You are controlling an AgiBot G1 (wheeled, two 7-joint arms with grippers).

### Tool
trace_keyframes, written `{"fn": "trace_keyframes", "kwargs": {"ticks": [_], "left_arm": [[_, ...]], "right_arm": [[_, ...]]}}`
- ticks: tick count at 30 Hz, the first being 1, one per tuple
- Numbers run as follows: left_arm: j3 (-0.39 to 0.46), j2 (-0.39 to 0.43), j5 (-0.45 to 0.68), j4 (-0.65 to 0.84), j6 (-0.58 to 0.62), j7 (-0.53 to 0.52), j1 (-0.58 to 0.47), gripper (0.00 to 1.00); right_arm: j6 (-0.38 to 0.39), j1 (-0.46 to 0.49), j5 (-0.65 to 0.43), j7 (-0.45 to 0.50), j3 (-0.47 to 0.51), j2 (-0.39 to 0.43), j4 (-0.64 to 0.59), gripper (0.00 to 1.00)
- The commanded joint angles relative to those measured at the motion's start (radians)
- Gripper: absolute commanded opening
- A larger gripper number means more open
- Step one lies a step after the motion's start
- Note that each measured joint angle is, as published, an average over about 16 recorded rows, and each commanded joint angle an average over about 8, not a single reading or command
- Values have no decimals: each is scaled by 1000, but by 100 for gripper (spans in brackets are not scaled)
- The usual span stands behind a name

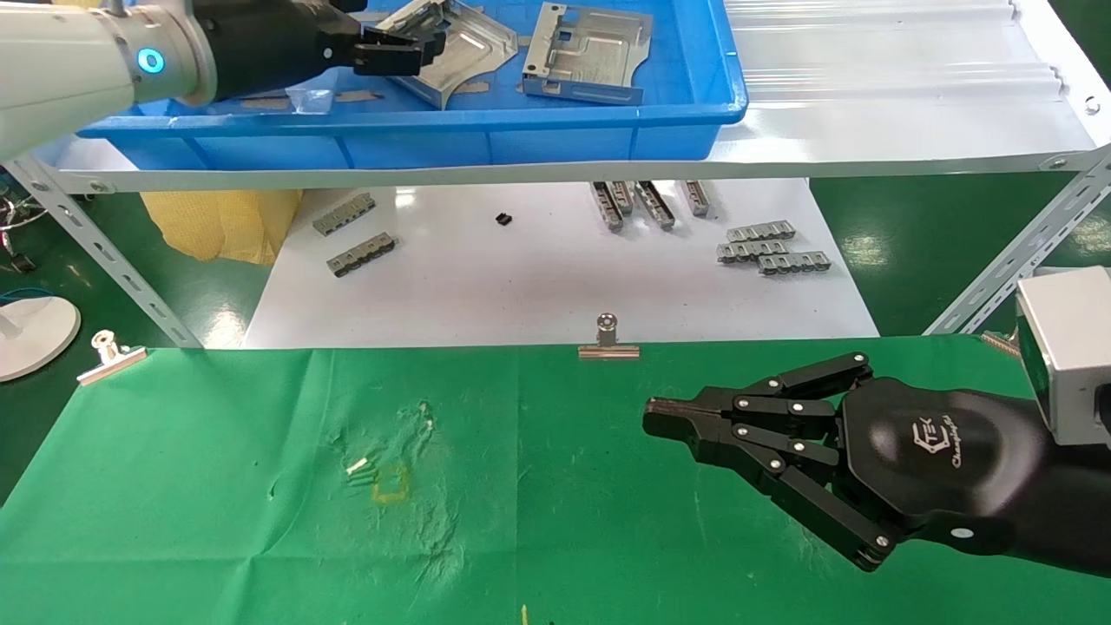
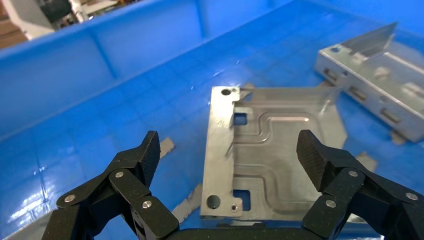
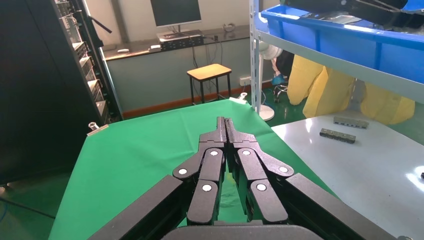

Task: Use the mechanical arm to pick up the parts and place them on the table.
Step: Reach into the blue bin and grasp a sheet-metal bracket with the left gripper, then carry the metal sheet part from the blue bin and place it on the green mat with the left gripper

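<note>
My left mechanical arm reaches into the blue tray on the shelf. Its gripper is open and hovers over a silvery part. In the left wrist view the gripper has one finger on each side of this part, and neither finger touches it. A second part lies farther right in the tray and also shows in the left wrist view. My right gripper is shut and empty, high over the green table. It also shows in the right wrist view.
The tray stands on a white metal shelf with angled legs. Below it a white board holds small grey slotted strips. Binder clips pin the cloth's far edge. A yellow bag lies at the left.
</note>
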Motion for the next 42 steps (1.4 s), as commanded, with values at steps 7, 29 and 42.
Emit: {"fn": "trace_keyframes", "kwargs": {"ticks": [7,29,42], "left_arm": [[-2,39,-1,70,-44,14,-21,0],[-10,53,-13,104,-87,-8,-24,0],[-5,48,-6,100,-112,-16,-24,0]], "right_arm": [[0,0,0,0,0,0,0,100],[0,0,0,0,0,0,0,100],[0,0,0,0,0,0,0,100]]}}
